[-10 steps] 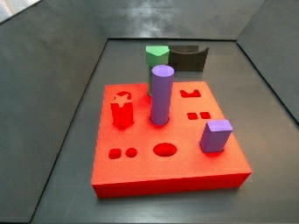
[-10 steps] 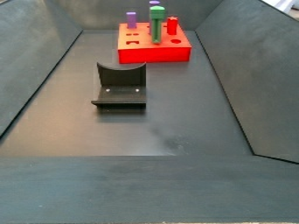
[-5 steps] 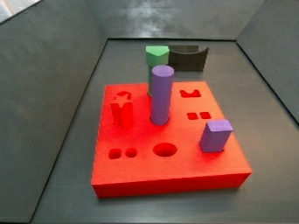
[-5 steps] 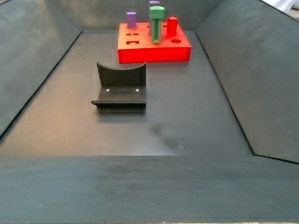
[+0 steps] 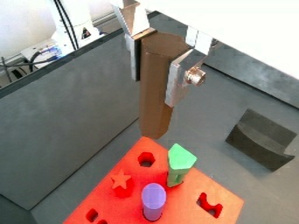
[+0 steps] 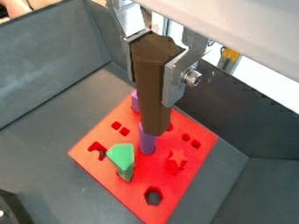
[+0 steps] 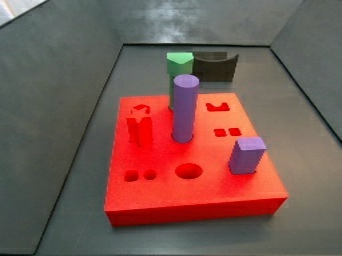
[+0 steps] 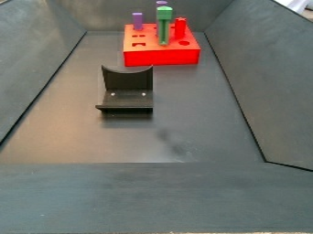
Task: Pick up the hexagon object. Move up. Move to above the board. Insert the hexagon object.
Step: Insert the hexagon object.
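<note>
Fixture (image 8: 124, 90) on floor, apart from block. Purple cylinder (image 7: 185, 108) upright, green prism (image 5: 180, 164), short purple block (image 7: 247, 156) near edge.

The gripper (image 5: 162, 74), high above the board (image 5: 122, 199) in both wrist views, has flat fingers (image 6: 176, 79) of bare silvery metal with a dull sheen. The brown bar (image 6: 152, 83) clamped between them looks matt and smooth, like plastic. The board's red top is smooth and faintly glossy. The purple cylinder (image 7: 183, 108) looks matt. The fixture (image 8: 124, 90) is dark, matt plastic or metal. The grey floor (image 8: 171, 137) is dull and slightly mottled.
</note>
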Robot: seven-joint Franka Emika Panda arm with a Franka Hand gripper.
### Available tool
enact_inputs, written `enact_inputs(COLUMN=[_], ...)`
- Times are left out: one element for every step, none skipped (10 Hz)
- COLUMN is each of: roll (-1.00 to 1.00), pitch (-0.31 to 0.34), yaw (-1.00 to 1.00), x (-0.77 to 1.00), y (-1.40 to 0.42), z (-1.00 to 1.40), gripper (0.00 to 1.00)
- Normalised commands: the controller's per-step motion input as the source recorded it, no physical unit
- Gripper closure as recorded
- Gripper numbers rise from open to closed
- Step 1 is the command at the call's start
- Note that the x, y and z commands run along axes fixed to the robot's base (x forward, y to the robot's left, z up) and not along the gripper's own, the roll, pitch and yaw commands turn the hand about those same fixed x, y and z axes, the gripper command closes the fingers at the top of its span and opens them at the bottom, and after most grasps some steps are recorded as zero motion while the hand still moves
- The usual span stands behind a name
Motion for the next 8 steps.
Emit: enact_inputs(roll=[0.0,0.02,0.01,0.0,0.0,0.0,0.0,0.0], pitch=[-0.057,-0.096,-0.123,-0.149,-0.186,-0.22,-0.247,-0.263], yaw=[0.0,0.0,0.0,0.0,0.0,0.0,0.0,0.0], x=[-0.41,-0.4,-0.41,-0.29,-0.26,-0.26,-0.26,-0.25], y=[0.1,0.13,0.17,0.16,0.13,0.09,0.06,0.05], z=[-0.29,-0.37,-0.48,-0.59,-0.68,-0.74,-0.77,-0.75], gripper=[1.0,1.0,1.0,1.0,1.0,1.0,1.0,1.0])
